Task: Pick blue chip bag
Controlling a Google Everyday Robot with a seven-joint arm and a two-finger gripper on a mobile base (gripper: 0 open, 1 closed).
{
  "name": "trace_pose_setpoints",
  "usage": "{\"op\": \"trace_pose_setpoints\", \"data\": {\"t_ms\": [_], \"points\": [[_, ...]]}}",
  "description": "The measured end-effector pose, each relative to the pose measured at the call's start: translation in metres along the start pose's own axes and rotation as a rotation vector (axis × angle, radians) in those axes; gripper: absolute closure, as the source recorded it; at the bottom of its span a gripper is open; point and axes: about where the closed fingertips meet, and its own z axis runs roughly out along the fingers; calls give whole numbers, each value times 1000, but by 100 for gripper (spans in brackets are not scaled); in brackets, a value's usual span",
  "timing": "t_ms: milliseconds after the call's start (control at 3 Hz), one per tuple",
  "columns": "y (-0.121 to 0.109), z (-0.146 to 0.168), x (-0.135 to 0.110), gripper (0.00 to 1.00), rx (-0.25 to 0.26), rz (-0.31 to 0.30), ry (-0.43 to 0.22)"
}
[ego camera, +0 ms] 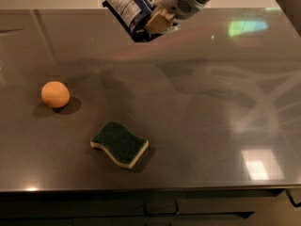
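Note:
The blue chip bag [129,11] is dark blue with white patches and small print. It hangs in the air at the top middle, well above the grey table [197,126]. My gripper [154,23] is shut on the bag's right side, with a tan fingertip [157,20] pressed against it. The arm comes in from the upper right.
An orange ball [55,94] lies on the table at the left. A green-topped sponge [120,143] with a cream base lies near the front middle. The table's front edge runs along the bottom of the view.

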Motion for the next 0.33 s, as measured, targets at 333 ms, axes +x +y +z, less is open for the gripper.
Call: {"op": "trace_pose_setpoints", "data": {"t_ms": [333], "points": [[0,0,0,100,0,0,0]]}}
